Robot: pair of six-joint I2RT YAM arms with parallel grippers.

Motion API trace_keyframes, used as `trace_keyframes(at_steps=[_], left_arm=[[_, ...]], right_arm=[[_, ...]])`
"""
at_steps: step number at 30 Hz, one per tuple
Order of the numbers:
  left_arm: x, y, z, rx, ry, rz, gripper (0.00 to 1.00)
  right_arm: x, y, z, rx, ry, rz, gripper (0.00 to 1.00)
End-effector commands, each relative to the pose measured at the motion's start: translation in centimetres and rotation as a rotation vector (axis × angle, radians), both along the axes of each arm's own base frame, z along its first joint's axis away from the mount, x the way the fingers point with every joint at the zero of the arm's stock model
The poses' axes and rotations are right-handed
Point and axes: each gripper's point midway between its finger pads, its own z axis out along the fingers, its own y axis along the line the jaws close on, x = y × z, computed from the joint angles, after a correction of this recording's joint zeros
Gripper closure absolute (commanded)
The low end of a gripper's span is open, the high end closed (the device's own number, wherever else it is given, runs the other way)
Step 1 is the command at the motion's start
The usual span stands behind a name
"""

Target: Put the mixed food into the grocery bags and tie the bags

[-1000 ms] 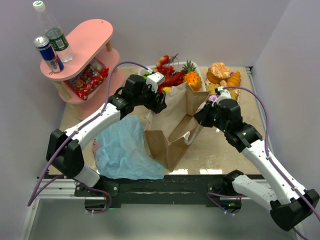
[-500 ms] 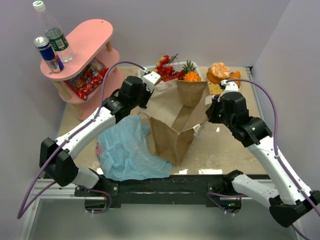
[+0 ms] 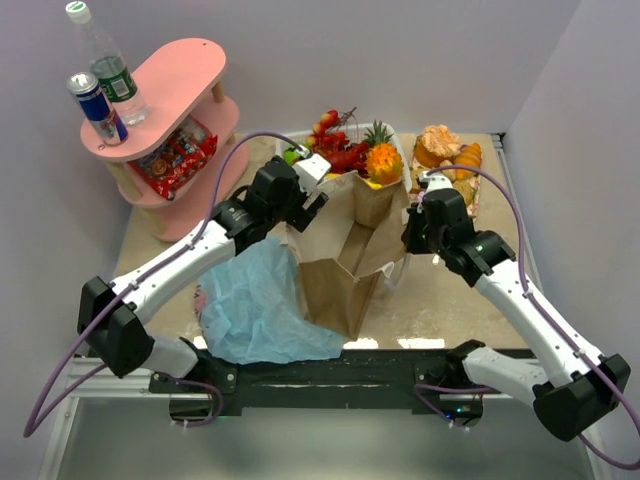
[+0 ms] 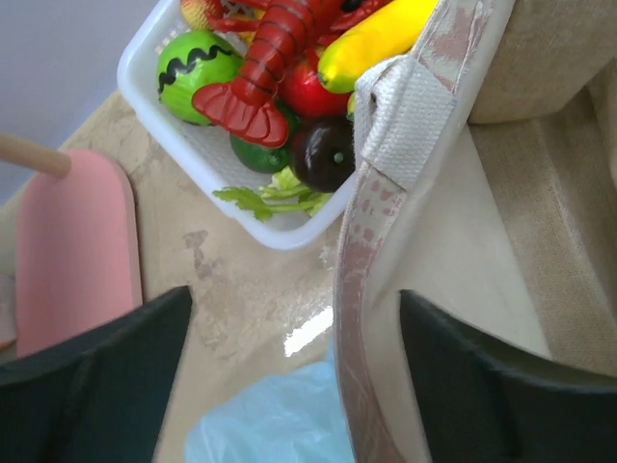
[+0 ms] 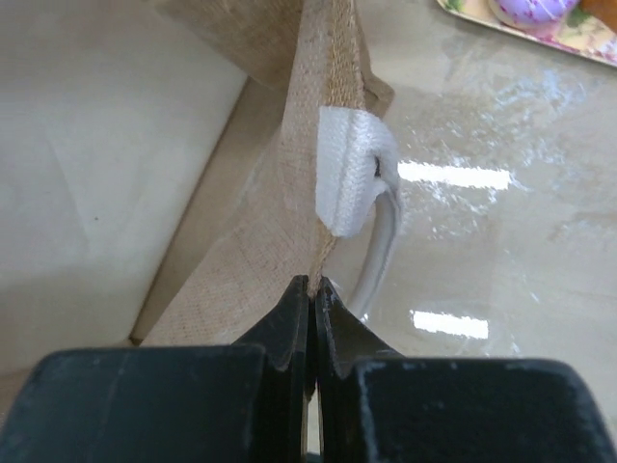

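Quick look at the setup: the brown paper bag (image 3: pixel 345 262) is standing open mid-table, so I'm placing everything off that. The right gripper (image 5: pixel 310 297) is pinching the bag's right rim, jaws clamped tight on the paper just below the white handle patch (image 5: pixel 347 178). The left gripper (image 4: pixel 294 376) is hovering at the bag's left rim with its jaws spread wide. The rim is running up between the two fingers, and neither finger is looking like it's touching the paper.

The light-blue plastic bag (image 3: pixel 255 305) is lying crumpled right against the paper bag's left side.

Most of the food is sitting just behind the paper bag in the white basket (image 4: pixel 193 159): the red lobster (image 4: pixel 265 58), a yellow banana (image 4: pixel 371 43), a green striped ball (image 4: pixel 198 63) and the pineapple (image 3: pixel 383 158). Well off to the bag's back left, the pink shelf (image 3: pixel 165 80) is carrying the clear bottle (image 3: pixel 105 60) and blue can (image 3: pixel 97 107) on top, with the red snack packets (image 3: pixel 175 158) tucked on the tier underneath. Some bread-looking pieces (image 3: pixel 450 152) are sitting behind the bag's right side.
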Motion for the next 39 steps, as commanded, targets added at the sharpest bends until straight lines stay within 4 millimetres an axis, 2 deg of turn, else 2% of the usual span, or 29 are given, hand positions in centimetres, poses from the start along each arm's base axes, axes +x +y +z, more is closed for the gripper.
trace_keyframes(at_steps=[1,4,5,6,8,11,17,19,21,22,23,24,25,26,27,29,33,37,39], left_arm=[[0.2,1.3,7.7,-0.140,-0.176,0.059,0.00],[0.1,3.5,12.2,-0.225,-0.266,0.124,0.00],[0.0,5.1,13.9,-0.259,-0.301,0.162,0.00],[-0.1,5.8,15.3,-0.301,-0.323,0.187,0.00],[-0.6,7.9,17.7,-0.355,-0.374,0.235,0.00],[-1.5,10.3,19.6,-0.383,-0.421,0.320,0.00],[-3.4,15.2,21.2,-0.400,-0.481,0.496,0.00],[-3.3,15.8,21.1,-0.400,-0.477,0.503,0.00],[-2.5,16.5,21.0,-0.394,-0.473,0.505,0.00],[-2.0,15.7,20.9,-0.405,-0.461,0.445,0.00],[-0.8,16.2,20.7,-0.398,-0.452,0.453,0.00],[-0.2,15.5,20.6,-0.422,-0.434,0.406,0.00],[0.5,15.6,21.0,-0.438,-0.441,0.399,0.00],[1.7,16.7,20.7,-0.462,-0.434,0.434,0.00],[2.0,16.6,21.0,-0.482,-0.436,0.412,0.00],[2.4,17.7,21.9,-0.516,-0.463,0.432,0.00],[1.4,18.7,22.3,-0.545,-0.497,0.460,0.00],[-0.2,21.4,22.5,-0.530,-0.518,0.511,0.00],[-0.8,22.0,22.6,-0.515,-0.528,0.522,0.00]], right_arm=[[1.0,2.1,1.2,0.097,-0.048,0.057,1.00],[0.9,2.0,1.4,0.099,-0.059,0.052,1.00],[0.9,2.0,1.4,0.101,-0.061,0.053,1.00],[0.8,1.9,1.6,0.108,-0.069,0.050,1.00],[0.8,1.9,1.6,0.110,-0.073,0.046,1.00],[0.7,2.0,1.7,0.120,-0.081,0.051,1.00],[0.7,2.0,2.3,0.125,-0.113,0.067,1.00],[0.7,2.1,2.4,0.125,-0.121,0.074,1.00],[0.6,2.0,2.3,0.117,-0.120,0.084,1.00],[0.6,2.0,2.4,0.114,-0.121,0.083,1.00],[0.5,1.9,2.1,0.109,-0.118,0.084,1.00],[0.5,1.8,2.1,0.104,-0.119,0.084,1.00],[0.5,1.8,2.0,0.103,-0.119,0.086,1.00],[0.5,1.8,2.0,0.101,-0.116,0.084,1.00],[0.5,1.8,2.0,0.101,-0.117,0.088,1.00],[0.4,1.8,1.9,0.102,-0.114,0.087,1.00],[0.4,1.8,2.1,0.110,-0.123,0.082,1.00],[0.5,2.1,2.0,0.113,-0.119,0.097,1.00],[0.6,2.2,1.9,0.108,-0.116,0.100,1.00]])
